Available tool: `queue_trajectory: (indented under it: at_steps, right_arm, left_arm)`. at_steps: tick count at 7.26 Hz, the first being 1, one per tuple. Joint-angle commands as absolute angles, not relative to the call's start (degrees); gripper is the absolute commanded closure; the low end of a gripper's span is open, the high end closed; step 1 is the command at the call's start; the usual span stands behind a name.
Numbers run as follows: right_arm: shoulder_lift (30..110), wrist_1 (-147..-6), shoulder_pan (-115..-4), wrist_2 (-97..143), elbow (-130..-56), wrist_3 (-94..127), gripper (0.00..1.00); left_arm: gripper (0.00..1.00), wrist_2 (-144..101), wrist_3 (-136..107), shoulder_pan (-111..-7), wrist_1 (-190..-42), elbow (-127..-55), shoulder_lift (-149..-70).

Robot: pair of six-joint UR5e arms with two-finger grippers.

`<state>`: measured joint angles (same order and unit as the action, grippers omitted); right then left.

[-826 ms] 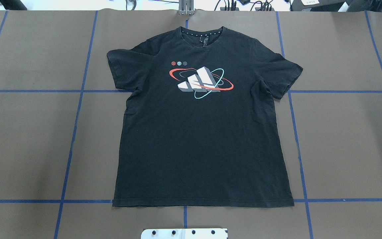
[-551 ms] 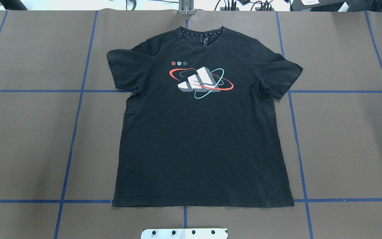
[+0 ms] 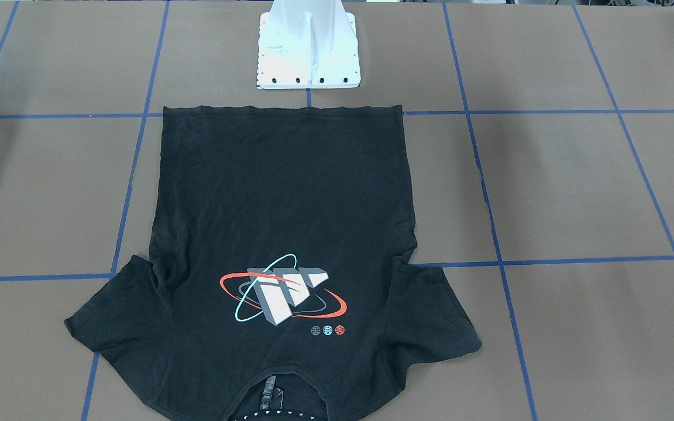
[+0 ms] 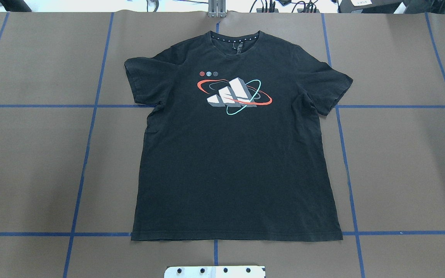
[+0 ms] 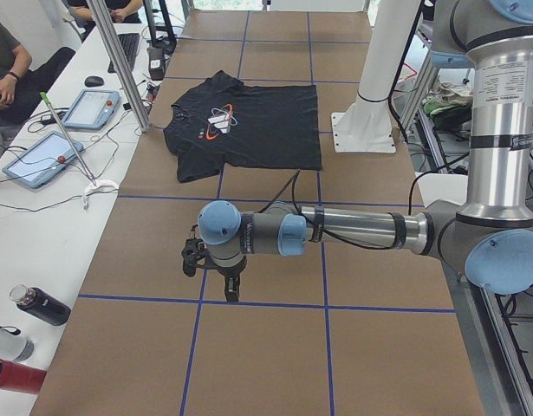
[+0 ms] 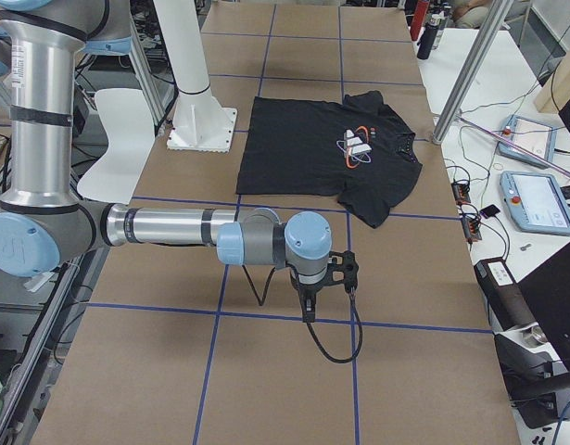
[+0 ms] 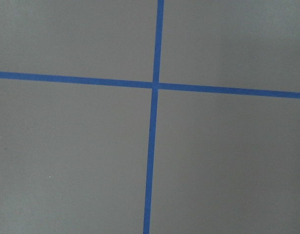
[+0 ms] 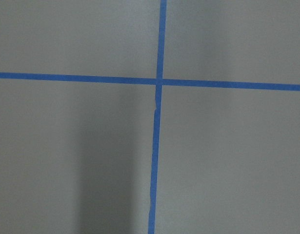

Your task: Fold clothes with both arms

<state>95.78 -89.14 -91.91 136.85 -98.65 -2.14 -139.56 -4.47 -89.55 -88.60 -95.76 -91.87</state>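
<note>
Keeping black short-sleeved cotton T-shirt flat, logo-up, mid brown paper surface, fold not yet starting.
Hanging left tool and right tool over blue tape grid, well apart from shirt, probably leaving it unobstructed; spread or pressed together, cannot tell.

Bright, even light, sharp focus; a soft shadow darkens the right wrist view.
</note>
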Motion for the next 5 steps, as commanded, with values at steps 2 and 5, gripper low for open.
queue_trajectory:
  at_steps: [2, 5]
  right_arm:
    - [85.1, -88.9, -82.7, 136.8, -95.7, 3.0, 0.0]
    - [73.3, -88.3, -76.7, 136.4, -88.1, 8.4, 0.0]
  left_arm:
    - [0.0, -138.4, -4.5, -88.8, -89.9, -95.1, -102.9]
    - [0.0, -136.9, -4.4, -83.5, -105.7, -90.8, -101.7]
